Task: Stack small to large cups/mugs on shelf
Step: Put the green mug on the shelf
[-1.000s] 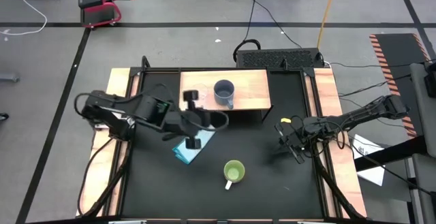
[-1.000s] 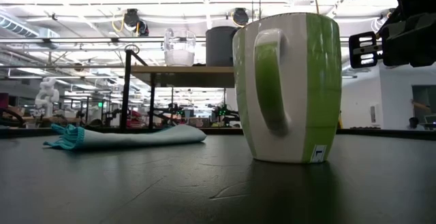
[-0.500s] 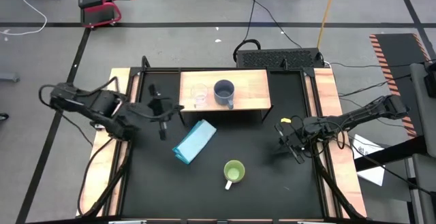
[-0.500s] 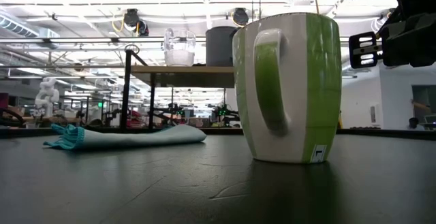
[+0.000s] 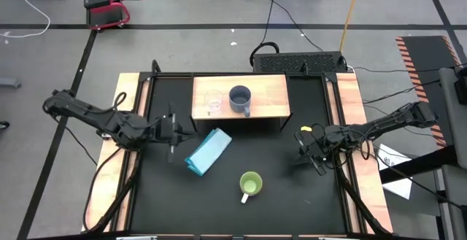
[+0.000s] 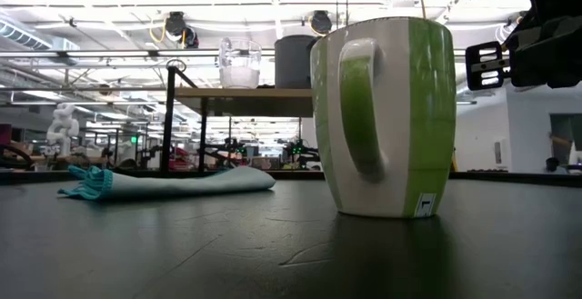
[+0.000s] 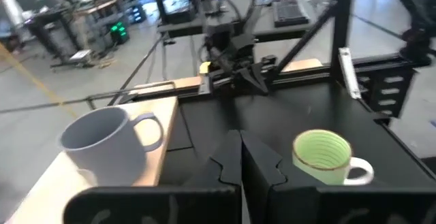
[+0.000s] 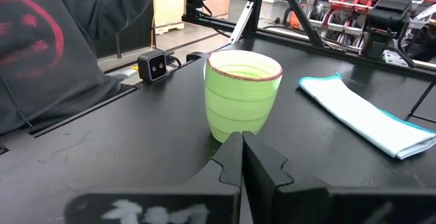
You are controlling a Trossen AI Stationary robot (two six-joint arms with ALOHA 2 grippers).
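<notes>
The light-wood shelf [image 5: 270,101] stands at the table's far middle. On it a small clear glass cup [image 5: 213,103] and a grey-blue mug [image 5: 240,98] stand upright on their bases, side by side. The lime-green mug [image 5: 250,184] with a white handle stands upright on the black table, near the front. My left gripper [image 5: 179,132] is shut and holds nothing; it hangs left of the shelf, above the table. In its wrist view its shut fingers [image 7: 240,152] point between the grey-blue mug [image 7: 102,142] and the green mug [image 7: 323,157]. My right gripper [image 5: 299,142] is shut, at the right; its wrist view faces the green mug [image 8: 243,94].
A folded light blue cloth [image 5: 208,151] lies flat between the shelf and the green mug, close to my left gripper. Wooden strips [image 5: 350,101] run along both table sides. A person in a grey sweatshirt [image 8: 61,40] shows beyond the table's near edge.
My left gripper has drawn back from the shelf's left end, by the glass cup, toward the table's left edge and has sunk lower. It has tipped up from slanting down to nearly level. The glass cup stays on the shelf.
</notes>
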